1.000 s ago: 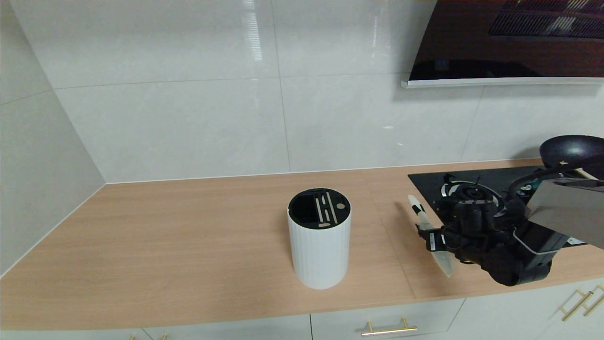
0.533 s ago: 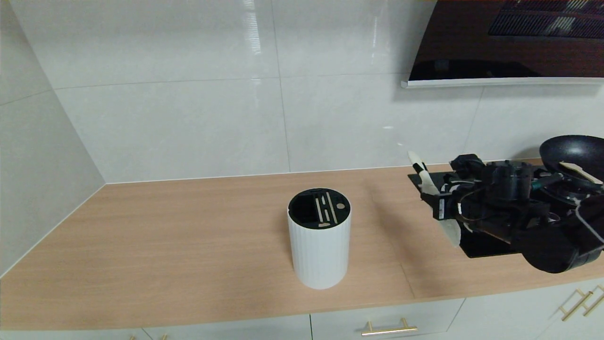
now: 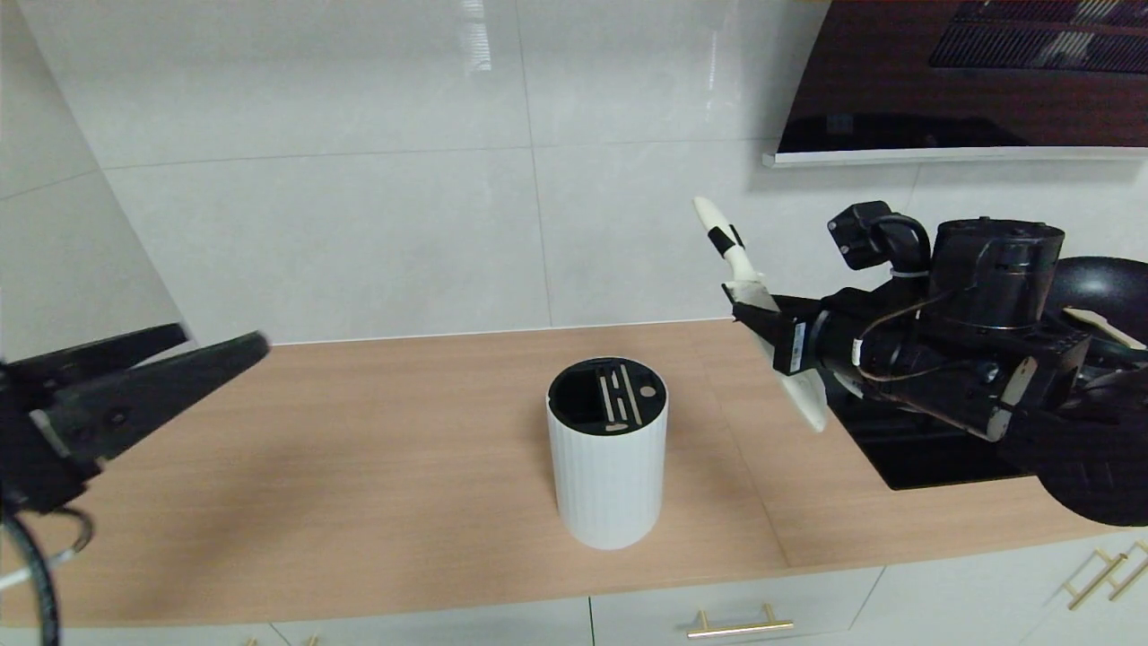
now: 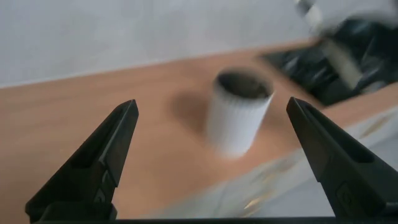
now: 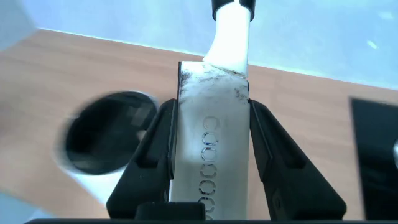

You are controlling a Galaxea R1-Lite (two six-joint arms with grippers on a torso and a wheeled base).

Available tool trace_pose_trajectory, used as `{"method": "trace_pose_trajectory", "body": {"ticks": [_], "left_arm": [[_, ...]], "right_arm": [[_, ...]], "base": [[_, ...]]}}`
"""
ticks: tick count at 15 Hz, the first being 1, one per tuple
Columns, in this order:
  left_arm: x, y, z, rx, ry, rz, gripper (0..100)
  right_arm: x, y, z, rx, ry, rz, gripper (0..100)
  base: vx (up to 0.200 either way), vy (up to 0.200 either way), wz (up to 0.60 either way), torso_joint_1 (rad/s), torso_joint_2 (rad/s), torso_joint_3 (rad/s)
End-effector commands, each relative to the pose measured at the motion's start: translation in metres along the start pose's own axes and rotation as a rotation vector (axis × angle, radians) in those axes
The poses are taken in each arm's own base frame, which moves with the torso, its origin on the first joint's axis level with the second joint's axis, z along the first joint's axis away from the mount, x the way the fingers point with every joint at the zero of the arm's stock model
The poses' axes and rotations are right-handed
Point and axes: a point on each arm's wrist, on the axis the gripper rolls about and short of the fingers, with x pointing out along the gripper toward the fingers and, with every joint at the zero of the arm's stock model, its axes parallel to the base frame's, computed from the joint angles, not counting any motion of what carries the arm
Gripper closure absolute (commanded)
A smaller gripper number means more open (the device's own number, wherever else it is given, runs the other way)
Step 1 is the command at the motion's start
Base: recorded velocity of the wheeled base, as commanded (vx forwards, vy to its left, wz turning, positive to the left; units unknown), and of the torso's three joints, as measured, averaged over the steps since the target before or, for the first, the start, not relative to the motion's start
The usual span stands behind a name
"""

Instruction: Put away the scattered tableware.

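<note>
While the white holder [image 3: 610, 475] is standing upright near the middle of the bench [image 3: 359, 449], the right gripper [image 3: 752, 312] is hovering at about 2 o'clock from it in the head view, raised well off the wood. Its jaws are pinching a white knife [image 3: 731, 251] on the flat stretch where blade meets handle. In the right wrist view the black fingers [image 5: 158, 149] are pressing on either side of the knife [image 5: 214, 118].

The knife is hanging tilted in the air. Its black-banded handle is pointing toward 11 o'clock against the wall tiles, and its pale tip is pointing toward 5 o'clock, beside the near edge of the black cooktop [image 3: 906, 449]. It is touching neither the bench nor the holder, and is sitting apart from the holder's rim.

The holder's black top is facing up, showing a wide opening on its 9 o'clock half and narrow slots with a small round hole on its 3 o'clock half. In the right wrist view that dark top [image 5: 102, 134] is showing blurred beyond the jaws.

The left gripper [image 3: 222, 339] is hovering at 9 o'clock from the holder, well apart from it, with its jaws spread wide. In the left wrist view the holder [image 4: 239, 121] is showing blurred between the two long dark fingers [image 4: 93, 168], farther off.

A black pan [image 3: 1099, 287] is sitting at the 3 o'clock end of the bench behind the right arm. A dark range hood [image 3: 942, 81] is hanging on the wall at 1 o'clock. A brass drawer handle [image 3: 740, 622] is showing under the bench front at 6 o'clock.
</note>
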Motion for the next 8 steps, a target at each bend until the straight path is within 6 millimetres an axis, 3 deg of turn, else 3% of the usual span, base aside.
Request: {"method": "trace_pose_trajectory", "body": {"ticks": [1,3,5,6,8], "left_arm": [[0.097,-0.016,-0.014,-0.118,0.119,-0.196,0],[0.111,-0.025,-0.013,-0.183,0.109,-0.243,0],[0.129,-0.033,-0.003,-0.400,0.098,-0.314,0],[0.134,-0.033,-0.007,-0.440,0.127,-0.339,0],[0.151,-0.027,-0.033,-0.463,0.210,-0.326,0]], "right_arm": [[-0.019,0.023,0.015,0.000,-0.030,0.064,100],[-0.027,0.039,0.014,0.004,-0.026,0.088,100],[-0.033,0.064,0.008,0.000,-0.010,0.130,100],[-0.033,0.071,0.005,0.002,0.002,0.147,100],[-0.032,0.085,-0.004,0.014,0.032,0.175,100]], "base": [[0.000,0.000,0.00,0.000,0.00,0.000],[0.000,0.000,0.00,0.000,0.00,0.000],[0.000,0.000,0.00,0.000,0.00,0.000],[0.000,0.000,0.00,0.000,0.00,0.000],[0.000,0.000,0.00,0.000,0.00,0.000]]}}
